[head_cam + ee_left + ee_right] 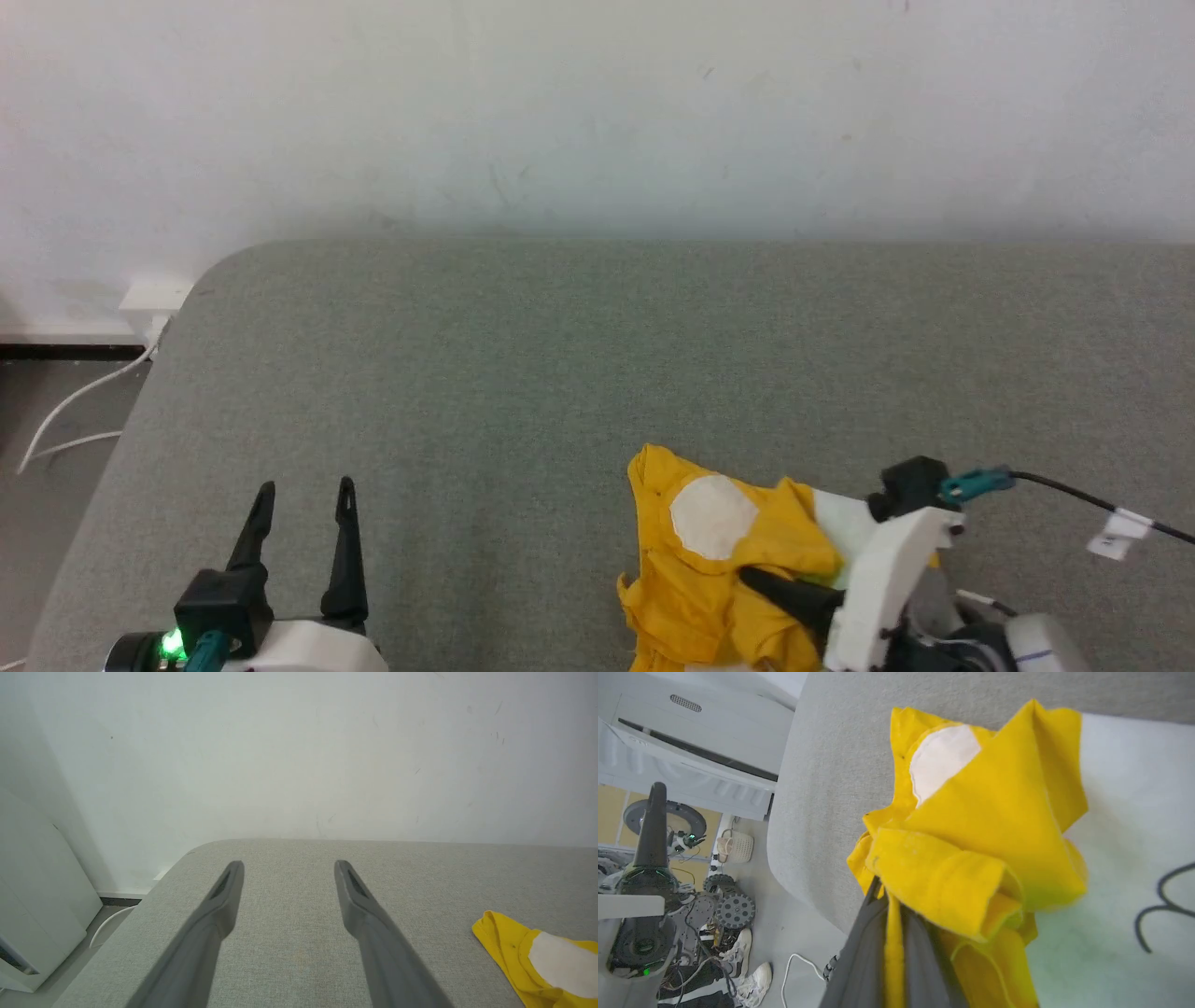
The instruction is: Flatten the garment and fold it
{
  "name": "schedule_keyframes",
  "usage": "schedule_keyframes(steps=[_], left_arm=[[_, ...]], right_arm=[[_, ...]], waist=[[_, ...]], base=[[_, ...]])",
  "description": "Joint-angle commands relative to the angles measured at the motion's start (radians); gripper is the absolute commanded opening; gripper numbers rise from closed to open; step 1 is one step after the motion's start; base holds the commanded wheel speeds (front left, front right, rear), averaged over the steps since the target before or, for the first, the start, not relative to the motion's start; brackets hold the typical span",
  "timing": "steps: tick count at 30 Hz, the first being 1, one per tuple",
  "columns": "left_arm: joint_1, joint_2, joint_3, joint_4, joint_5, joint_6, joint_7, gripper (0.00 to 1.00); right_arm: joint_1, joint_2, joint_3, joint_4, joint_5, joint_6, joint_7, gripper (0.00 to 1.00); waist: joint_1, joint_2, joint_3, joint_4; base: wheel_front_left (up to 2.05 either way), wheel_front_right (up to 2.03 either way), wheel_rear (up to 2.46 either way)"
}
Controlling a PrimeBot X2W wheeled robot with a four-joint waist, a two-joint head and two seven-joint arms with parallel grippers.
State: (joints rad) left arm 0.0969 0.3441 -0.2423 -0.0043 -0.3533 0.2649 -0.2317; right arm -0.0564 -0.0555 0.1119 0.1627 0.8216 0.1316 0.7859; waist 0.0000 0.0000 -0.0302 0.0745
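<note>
Right fingers (pixel 861 956) clamp the bunched shirt (pixel 686 597); left fingers (pixel 369 919) stand apart, well clear. Left should probably pinch the nearest hem and spread.

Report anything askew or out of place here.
The yellow garment is bunched in a crumpled heap at the near right edge of the grey surface, pinched in the right gripper, not spread flat. Nothing else odd.

Left hand (pixel 307 485) with long tapered black fingers, white wrist shells (pixel 887 569), green light (pixel 172 642), teal connector (pixel 976 483), black cable (pixel 1064 485)
</note>
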Motion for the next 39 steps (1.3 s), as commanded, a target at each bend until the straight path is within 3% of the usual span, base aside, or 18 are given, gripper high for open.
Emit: schedule_keyframes(steps=[1, 6, 8, 9, 15, 20, 24, 28, 33, 39], left_arm=[[-0.015, -0.003, -0.001, 0.004, -0.002, -0.003, 0.001, 1.0], [-0.032, -0.008, -0.011, 0.022, -0.004, -0.008, 0.001, 1.0], [-0.035, -0.009, -0.013, 0.028, -0.006, -0.009, 0.001, 1.0], [-0.036, -0.01, -0.014, 0.031, -0.007, -0.009, 0.0, 1.0], [-0.038, -0.016, -0.013, 0.046, -0.014, -0.008, -0.005, 1.0], [-0.034, -0.022, -0.007, 0.057, -0.024, -0.004, -0.01, 1.0], [-0.028, -0.028, 0.0, 0.061, -0.033, -0.003, -0.014, 1.0], [-0.021, -0.034, 0.009, 0.062, -0.041, -0.002, -0.019, 1.0], [-0.022, -0.042, 0.015, 0.062, -0.044, -0.004, -0.023, 1.0], [-0.026, -0.047, 0.031, 0.064, -0.047, -0.008, -0.027, 1.0]], right_arm=[[-0.018, 0.005, 0.011, 0.007, 0.006, -0.001, -0.013, 0.0], [-0.08, 0.005, 0.193, 0.111, 0.075, -0.001, -0.143, 0.0], [-0.104, 0.005, 0.242, 0.164, 0.039, -0.001, -0.198, 0.6], [-0.114, 0.005, 0.266, 0.187, 0.029, -0.001, -0.223, 1.0], [-0.18, -0.018, 0.395, 0.215, -0.053, -0.001, -0.369, 1.0], [-0.216, -0.13, 0.502, 0.125, -0.208, -0.001, -0.499, 1.0], [-0.182, -0.19, 0.487, 0.032, -0.286, -0.001, -0.585, 1.0], [-0.107, -0.21, 0.365, -0.061, -0.343, -0.001, -0.668, 1.0], [0.008, -0.193, 0.087, -0.125, -0.416, -0.001, -0.746, 1.0], [0.102, -0.155, -0.195, -0.174, -0.454, -0.001, -0.728, 1.0]], waist=[[0.0, 0.0, 0.005, 0.007], [0.0, 0.0, 0.017, 0.02], [0.0, 0.0, 0.02, 0.021], [0.0, 0.0, 0.023, 0.02], [0.0, 0.0, 0.03, 0.007], [0.0, 0.0, 0.024, -0.019], [0.0, 0.0, 0.021, -0.04], [0.0, 0.0, 0.021, -0.062], [0.0, 0.0, 0.032, -0.081], [0.0, 0.0, 0.045, -0.099]], base=[[0.0, 0.0, 0.0], [0.0, 0.0, 0.0], [0.0, 0.0, 0.0], [0.0, 0.0, 0.0], [0.0, 0.0, 0.0], [0.0, 0.0, 0.0], [0.0, 0.0, 0.0], [0.0, 0.0, 0.0], [0.0, 0.0, 0.0], [0.0, 0.0, 0.0]])
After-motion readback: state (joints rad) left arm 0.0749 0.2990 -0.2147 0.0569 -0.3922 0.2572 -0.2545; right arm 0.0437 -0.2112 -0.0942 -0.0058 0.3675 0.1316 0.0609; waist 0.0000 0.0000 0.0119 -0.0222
